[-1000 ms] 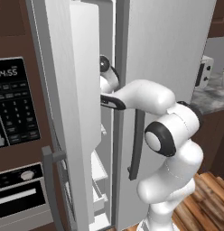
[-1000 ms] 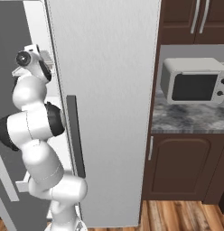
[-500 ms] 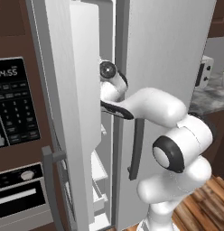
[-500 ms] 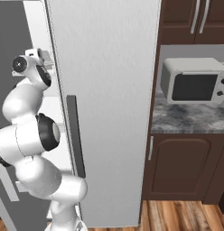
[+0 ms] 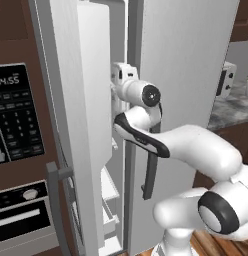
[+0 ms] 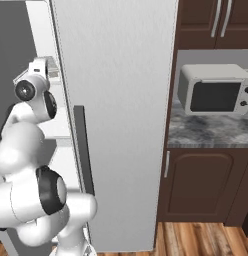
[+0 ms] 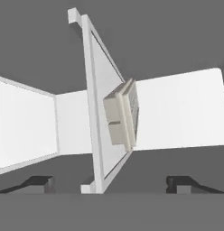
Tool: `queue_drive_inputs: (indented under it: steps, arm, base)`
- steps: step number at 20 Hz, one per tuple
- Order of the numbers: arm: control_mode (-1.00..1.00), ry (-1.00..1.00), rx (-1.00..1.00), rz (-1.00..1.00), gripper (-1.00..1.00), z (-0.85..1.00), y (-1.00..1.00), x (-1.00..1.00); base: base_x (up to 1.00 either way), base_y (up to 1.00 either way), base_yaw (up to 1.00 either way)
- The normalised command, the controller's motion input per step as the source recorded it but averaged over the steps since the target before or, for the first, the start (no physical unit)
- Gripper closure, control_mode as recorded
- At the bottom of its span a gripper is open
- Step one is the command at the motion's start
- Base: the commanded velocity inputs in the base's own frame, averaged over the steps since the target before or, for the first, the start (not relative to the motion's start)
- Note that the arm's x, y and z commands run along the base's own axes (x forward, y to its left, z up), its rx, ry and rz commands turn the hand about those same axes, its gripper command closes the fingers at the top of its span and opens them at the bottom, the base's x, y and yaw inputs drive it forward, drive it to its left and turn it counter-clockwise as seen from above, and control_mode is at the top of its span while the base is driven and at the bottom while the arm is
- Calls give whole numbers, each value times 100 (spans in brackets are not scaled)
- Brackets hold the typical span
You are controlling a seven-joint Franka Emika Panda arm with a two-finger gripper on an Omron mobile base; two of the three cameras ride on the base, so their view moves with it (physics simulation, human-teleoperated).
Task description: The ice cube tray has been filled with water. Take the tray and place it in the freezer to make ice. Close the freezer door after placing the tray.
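Ice cube tray [image 7: 122, 116] lies on a white shelf [image 7: 96, 113] inside the freezer [image 5: 116, 165], ahead of the hand. Because the hand is rolled, the hand view shows the shelf as a thin plate standing on edge, with the tray's long axis running along it from the near edge toward the white back wall. Its cells are seen only edge-on, so the water cannot be made out.

The gripper [image 7: 111, 182] has its jaws spread wide, one dark fingertip [image 7: 39, 182] on each side of the shelf's near edge, holding nothing and clear of the tray.

From the left base view the white arm [image 5: 161, 145] reaches between the freezer door [image 5: 78, 125], which stands open at the left, and the closed fridge door [image 5: 186, 80] at the right.
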Motion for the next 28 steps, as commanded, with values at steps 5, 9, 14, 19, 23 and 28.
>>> queue_drive_inputs:
  steps: [5,9,14,19,23,28]
  arm:
    - [-100,-6,21,5,-100,38,-27,-100]
    - [-100,-1,24,0,-100,50,-36,-100]
    - [-100,13,40,-9,-100,52,-32,-100]
    - [-100,52,45,-25,-100,31,-32,-72]
    - [-100,71,42,-25,-100,12,-44,-49]
    - [-100,68,38,-16,-100,-3,-46,-52]
  base:
    - [0,0,0]
    - [0,0,0]
    - [0,0,0]
    - [0,0,0]
    - [0,0,0]
    - [0,0,0]
